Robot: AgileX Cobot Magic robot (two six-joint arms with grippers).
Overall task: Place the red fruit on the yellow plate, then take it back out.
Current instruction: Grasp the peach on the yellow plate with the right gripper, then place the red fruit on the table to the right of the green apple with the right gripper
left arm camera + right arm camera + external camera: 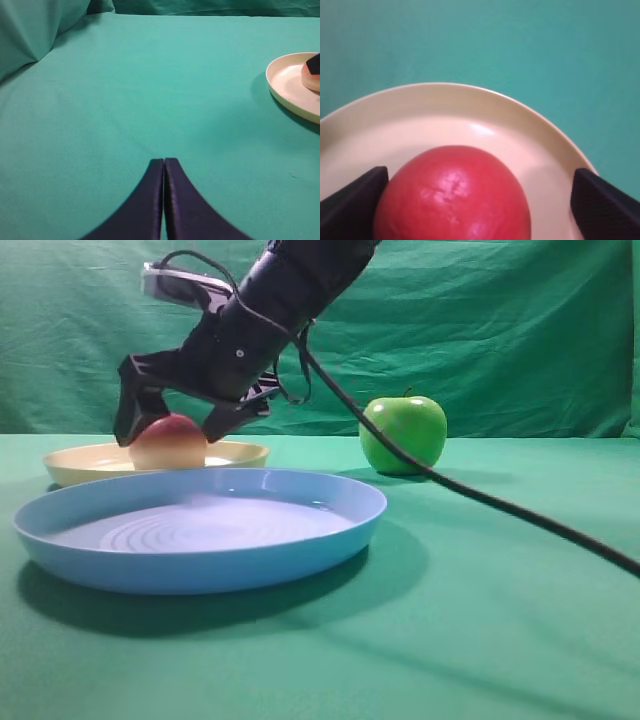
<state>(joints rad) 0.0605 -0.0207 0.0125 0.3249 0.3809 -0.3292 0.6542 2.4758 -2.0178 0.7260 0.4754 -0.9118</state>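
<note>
Green cloth everywhere. On the yellow plate (pixel 530 125) sits the red fruit (pixel 451 197), right between the spread fingers of the right gripper (pixel 480 200), a gap at one side, not clamped. Left gripper (pixel 164 200) pressed together, well apart.

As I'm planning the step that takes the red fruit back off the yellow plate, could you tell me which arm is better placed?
Right, probably: the right gripper straddles the red fruit on the yellow plate, jaws open. The left gripper is shut over bare cloth, away.
</note>
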